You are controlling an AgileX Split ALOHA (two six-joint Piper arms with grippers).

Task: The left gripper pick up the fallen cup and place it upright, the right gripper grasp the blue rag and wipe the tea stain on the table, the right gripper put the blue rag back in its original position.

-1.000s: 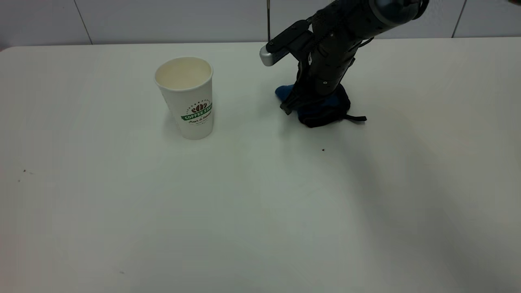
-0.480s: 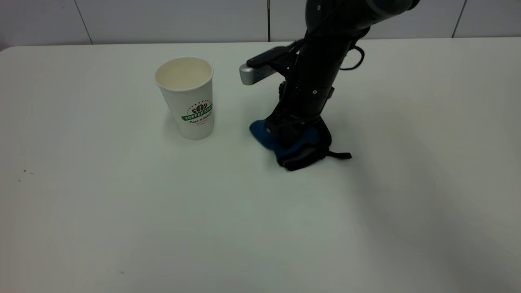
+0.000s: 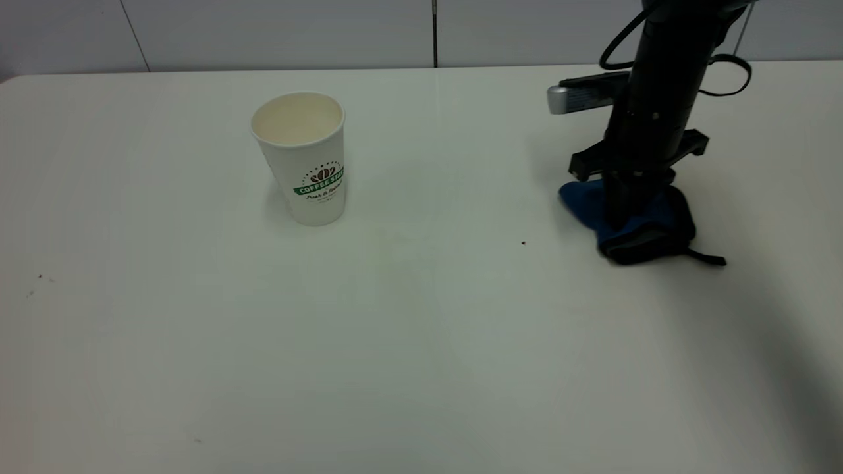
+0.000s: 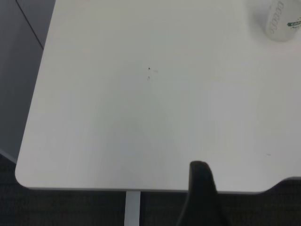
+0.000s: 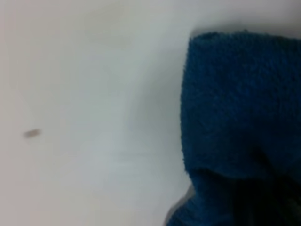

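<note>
The exterior view showed the black right gripper [image 3: 622, 214] pressed down, clenched on the folded deep-blue microfibre rag [image 3: 649, 220] at right centre. The white paper cup [image 3: 304, 158] stood upright, upper left. Bare white table [image 3: 421, 342] stretched between. Left gripper's [image 4: 201, 197] state: open.

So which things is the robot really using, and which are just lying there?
For the job:
- the cup, standing upright
- the blue rag, under the right tool, on the table

No amber puddle is visible now.

Just there:
- a tiny dark speck
- small specks near the left edge
</note>
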